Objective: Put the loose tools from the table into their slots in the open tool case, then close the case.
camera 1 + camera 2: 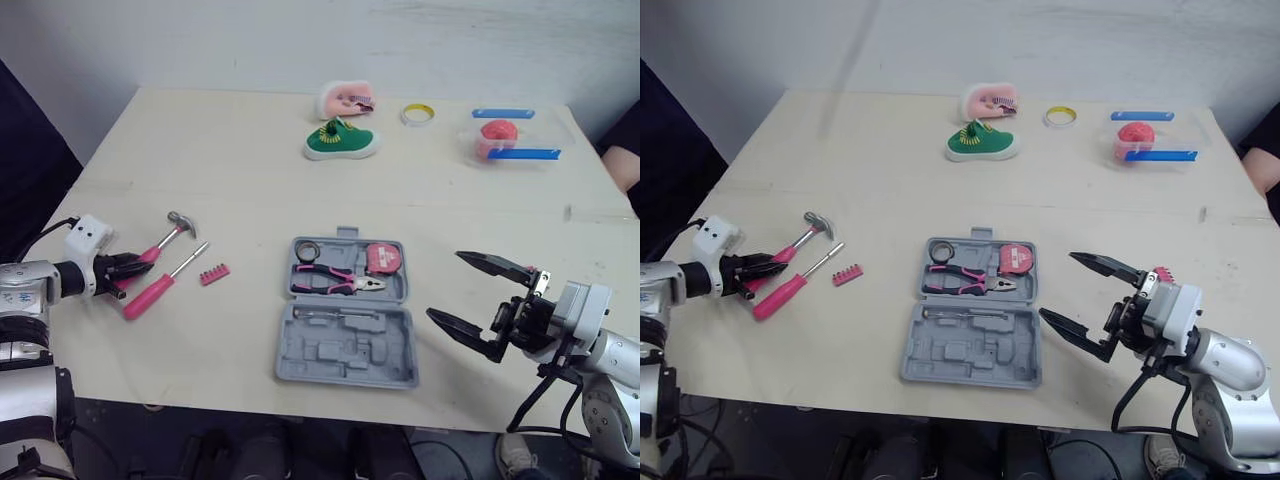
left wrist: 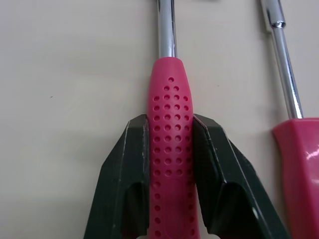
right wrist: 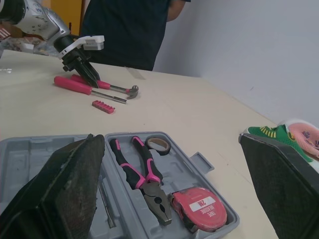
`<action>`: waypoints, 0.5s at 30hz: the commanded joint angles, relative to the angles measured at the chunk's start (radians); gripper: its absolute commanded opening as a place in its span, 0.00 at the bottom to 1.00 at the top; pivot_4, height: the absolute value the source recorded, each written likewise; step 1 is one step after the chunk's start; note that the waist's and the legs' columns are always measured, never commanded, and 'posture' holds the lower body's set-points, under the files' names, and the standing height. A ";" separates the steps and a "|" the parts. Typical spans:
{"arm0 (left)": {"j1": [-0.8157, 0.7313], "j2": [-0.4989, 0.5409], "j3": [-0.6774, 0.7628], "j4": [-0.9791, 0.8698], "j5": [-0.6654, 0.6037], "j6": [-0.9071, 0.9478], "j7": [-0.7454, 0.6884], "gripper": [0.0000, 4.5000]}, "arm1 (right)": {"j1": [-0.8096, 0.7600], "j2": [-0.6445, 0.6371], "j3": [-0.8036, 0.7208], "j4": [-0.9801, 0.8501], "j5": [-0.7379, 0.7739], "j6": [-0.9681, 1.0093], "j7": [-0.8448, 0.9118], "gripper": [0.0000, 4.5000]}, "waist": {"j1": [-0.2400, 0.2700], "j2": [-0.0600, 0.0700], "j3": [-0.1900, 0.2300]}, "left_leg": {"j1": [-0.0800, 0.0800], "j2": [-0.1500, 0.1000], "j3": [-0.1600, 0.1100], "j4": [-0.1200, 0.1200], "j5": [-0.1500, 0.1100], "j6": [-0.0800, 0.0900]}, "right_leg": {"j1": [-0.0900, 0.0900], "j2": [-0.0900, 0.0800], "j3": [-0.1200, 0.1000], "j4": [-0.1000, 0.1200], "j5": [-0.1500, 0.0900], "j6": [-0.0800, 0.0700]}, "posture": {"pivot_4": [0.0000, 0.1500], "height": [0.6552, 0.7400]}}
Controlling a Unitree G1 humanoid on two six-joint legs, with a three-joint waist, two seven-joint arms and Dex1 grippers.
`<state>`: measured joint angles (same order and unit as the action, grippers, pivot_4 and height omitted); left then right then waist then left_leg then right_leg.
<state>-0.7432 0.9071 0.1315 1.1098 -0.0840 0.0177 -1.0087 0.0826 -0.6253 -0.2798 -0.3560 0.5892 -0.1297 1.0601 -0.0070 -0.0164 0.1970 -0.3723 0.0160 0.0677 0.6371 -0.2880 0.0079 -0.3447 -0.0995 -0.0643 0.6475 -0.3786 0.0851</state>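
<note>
The grey tool case [image 1: 345, 352] lies open at the table's middle front, holding pink-handled pliers [image 1: 335, 281], a tape measure [image 1: 382, 257] and a tape roll [image 1: 305, 248]. At the left, a pink-handled hammer [image 1: 165, 238], a pink screwdriver [image 1: 160, 284] and a red bit strip [image 1: 214, 274] lie on the table. My left gripper [image 1: 128, 267] is shut on the hammer's dotted pink handle [image 2: 170, 149], fingers [image 2: 129, 164] pressing both sides. My right gripper [image 1: 470, 296] hovers wide open just right of the case, holding nothing.
At the table's far side sit a green shoe [image 1: 342, 141], a pink toy [image 1: 347, 100], a yellow tape ring [image 1: 419, 114] and a clear box with a red object [image 1: 503, 141]. A person in dark clothes [image 3: 129, 30] stands beyond the table's left side.
</note>
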 commanded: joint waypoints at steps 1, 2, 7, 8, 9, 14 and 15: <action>-0.001 0.017 0.054 -0.152 -0.076 -0.067 -0.088 0.12 | 0.003 -0.027 -0.011 0.002 -0.003 -0.014 0.032 1.00 | 0.002 -0.004 0.002 | -0.001 0.000 0.000 0.000 0.000 -0.001 | 0.000 0.000 0.000 0.000 0.000 0.000 | 1.00 1.00; 0.007 0.021 0.057 -0.204 -0.087 -0.075 -0.111 0.12 | 0.009 -0.039 -0.009 0.006 -0.010 -0.018 0.051 1.00 | 0.004 -0.005 0.003 | -0.002 0.000 0.000 0.000 0.001 -0.002 | -0.001 0.000 0.000 0.000 0.000 0.000 | 1.00 1.00; 0.085 0.025 0.070 -0.530 -0.191 -0.031 -0.246 0.12 | 0.023 -0.049 -0.019 0.004 -0.007 -0.008 0.056 1.00 | 0.004 -0.005 0.003 | -0.010 0.000 -0.003 0.011 -0.001 0.001 | -0.002 -0.001 -0.003 0.000 0.000 0.001 | 1.00 1.00; 0.105 0.028 0.064 -0.596 -0.205 -0.028 -0.272 0.12 | 0.022 -0.049 -0.018 0.003 -0.007 -0.005 0.054 1.00 | 0.003 -0.005 0.003 | -0.011 0.000 -0.003 0.012 -0.001 0.002 | -0.002 -0.001 -0.003 0.000 0.001 0.002 | 1.00 1.00; 0.121 0.028 0.059 -0.656 -0.218 -0.008 -0.284 0.12 | 0.023 -0.050 -0.018 0.001 -0.008 -0.003 0.053 1.00 | 0.000 -0.005 0.003 | -0.013 0.000 -0.003 0.013 -0.002 0.002 | -0.002 -0.001 -0.003 -0.001 0.001 0.002 | 1.00 1.00; 0.182 0.004 0.005 -0.986 -0.292 0.171 -0.295 0.12 | 0.042 -0.067 -0.019 -0.013 -0.013 0.006 0.061 1.00 | 0.001 -0.005 0.003 | -0.014 0.000 -0.004 0.013 -0.002 0.002 | -0.003 -0.001 -0.003 -0.002 0.002 0.003 | 1.00 1.00; 0.191 -0.001 -0.002 -1.023 -0.297 0.189 -0.292 0.12 | 0.046 -0.069 -0.019 -0.015 -0.012 0.007 0.061 1.00 | 0.002 -0.005 0.003 | -0.014 0.000 -0.004 0.013 -0.002 0.002 | -0.003 0.000 -0.003 -0.002 0.002 0.003 | 1.00 1.00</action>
<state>-0.5502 0.9034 0.1258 0.1706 -0.3360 0.1734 -1.3029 0.1245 -0.6835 -0.2805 -0.3410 0.5695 -0.1231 1.1187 -0.0052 -0.0212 0.2003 -0.3859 0.0160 0.0635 0.6501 -0.2895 0.0101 -0.3472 -0.1000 -0.0673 0.6452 -0.3769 0.0879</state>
